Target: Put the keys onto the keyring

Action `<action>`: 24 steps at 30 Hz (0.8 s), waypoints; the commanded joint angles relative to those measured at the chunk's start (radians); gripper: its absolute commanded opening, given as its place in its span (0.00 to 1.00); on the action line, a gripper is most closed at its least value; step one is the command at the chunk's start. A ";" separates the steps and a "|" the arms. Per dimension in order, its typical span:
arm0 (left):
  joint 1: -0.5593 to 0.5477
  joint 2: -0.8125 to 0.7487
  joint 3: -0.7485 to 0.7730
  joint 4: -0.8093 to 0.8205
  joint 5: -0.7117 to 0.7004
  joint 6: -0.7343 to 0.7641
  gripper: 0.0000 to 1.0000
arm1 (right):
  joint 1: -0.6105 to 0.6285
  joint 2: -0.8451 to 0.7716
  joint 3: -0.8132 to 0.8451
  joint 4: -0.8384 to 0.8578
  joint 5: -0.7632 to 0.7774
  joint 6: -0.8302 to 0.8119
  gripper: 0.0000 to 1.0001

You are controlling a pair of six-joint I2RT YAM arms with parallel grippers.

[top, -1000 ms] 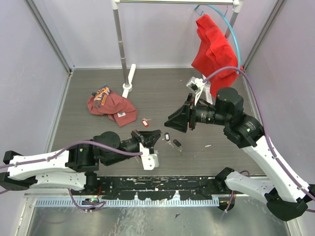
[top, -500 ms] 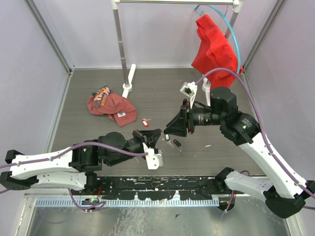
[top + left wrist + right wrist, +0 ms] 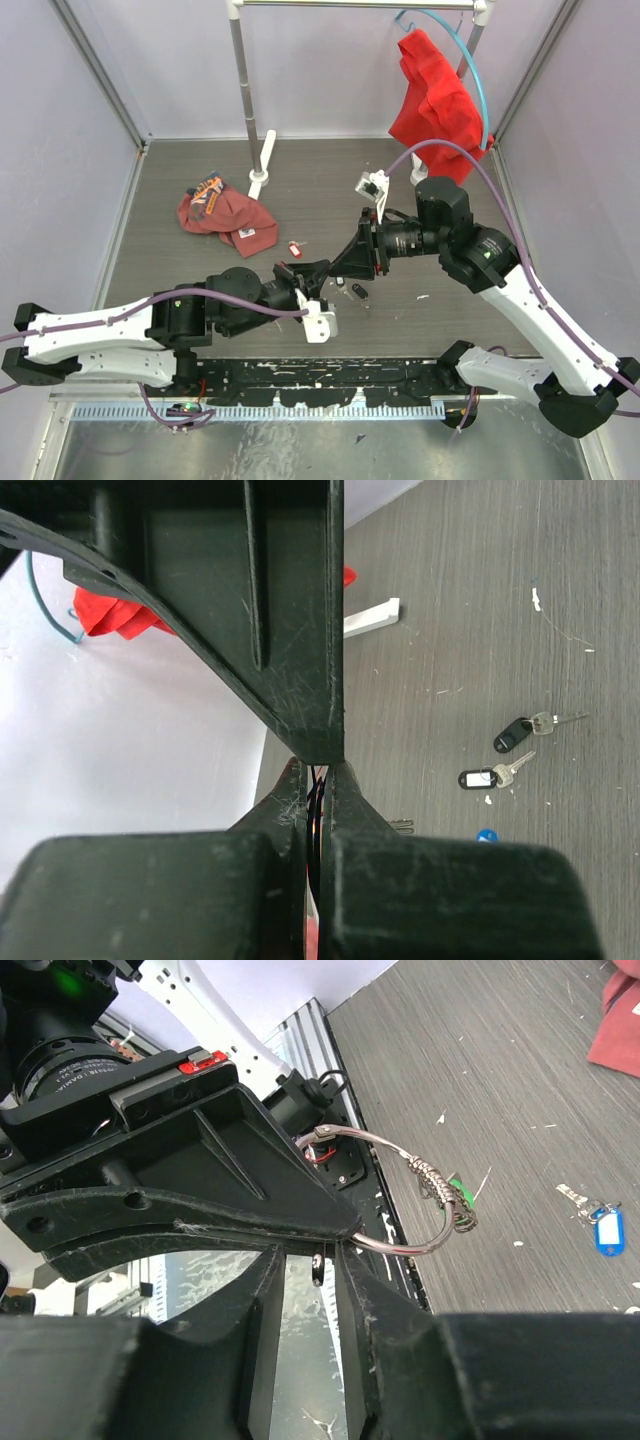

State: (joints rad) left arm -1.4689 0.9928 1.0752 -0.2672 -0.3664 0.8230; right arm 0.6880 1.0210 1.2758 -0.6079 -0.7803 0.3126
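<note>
My left gripper (image 3: 308, 272) is shut on the keyring (image 3: 411, 1248), a thin silver wire loop with a coiled section. A green tag (image 3: 460, 1192) shows right by that coil. In the left wrist view only dark wire edges show between the closed jaws of the left gripper (image 3: 318, 770). My right gripper (image 3: 342, 266) faces it tip to tip. The jaws of the right gripper (image 3: 310, 1252) stand narrowly apart around the ring's end. On the table lie loose keys: red-tagged (image 3: 294, 248), two black-tagged (image 3: 513, 734) (image 3: 480, 778), blue-tagged (image 3: 607, 1232).
A red cap (image 3: 225, 215) lies at the back left. A red cloth (image 3: 435, 100) hangs from a blue hoop hanger (image 3: 478, 75) on the rack, whose pole (image 3: 243, 90) and white foot (image 3: 262, 165) stand at the back. Purple walls enclose the table.
The right gripper has moved left to meet the left gripper and its jaws have narrowed around the ring's end. The left arm has edged right, still holding the keyring.
</note>
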 commanded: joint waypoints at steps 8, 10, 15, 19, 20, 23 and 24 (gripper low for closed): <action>-0.002 -0.017 0.028 0.071 -0.021 -0.009 0.27 | 0.017 -0.022 0.095 -0.009 0.154 -0.065 0.01; -0.002 -0.046 0.004 0.123 -0.029 -0.036 0.45 | 0.017 -0.032 0.123 -0.024 0.230 -0.070 0.01; -0.002 -0.115 -0.044 0.182 -0.052 -0.119 0.63 | 0.017 -0.046 0.161 -0.041 0.334 -0.059 0.01; -0.002 -0.174 -0.089 0.200 -0.100 -0.196 0.77 | 0.016 -0.036 0.177 -0.106 0.427 -0.058 0.01; -0.002 -0.190 -0.099 0.204 -0.121 -0.216 0.78 | 0.017 -0.018 0.179 -0.148 0.456 -0.060 0.01; -0.002 -0.240 -0.131 0.254 -0.241 -0.268 0.82 | 0.016 0.063 0.169 -0.266 0.466 -0.085 0.01; -0.002 -0.253 -0.139 0.269 -0.279 -0.275 0.83 | 0.018 0.084 0.151 -0.287 0.454 -0.088 0.01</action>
State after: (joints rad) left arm -1.4689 0.7906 0.9741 -0.0971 -0.4885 0.6422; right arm 0.7048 1.0237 1.4311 -0.7773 -0.3790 0.2550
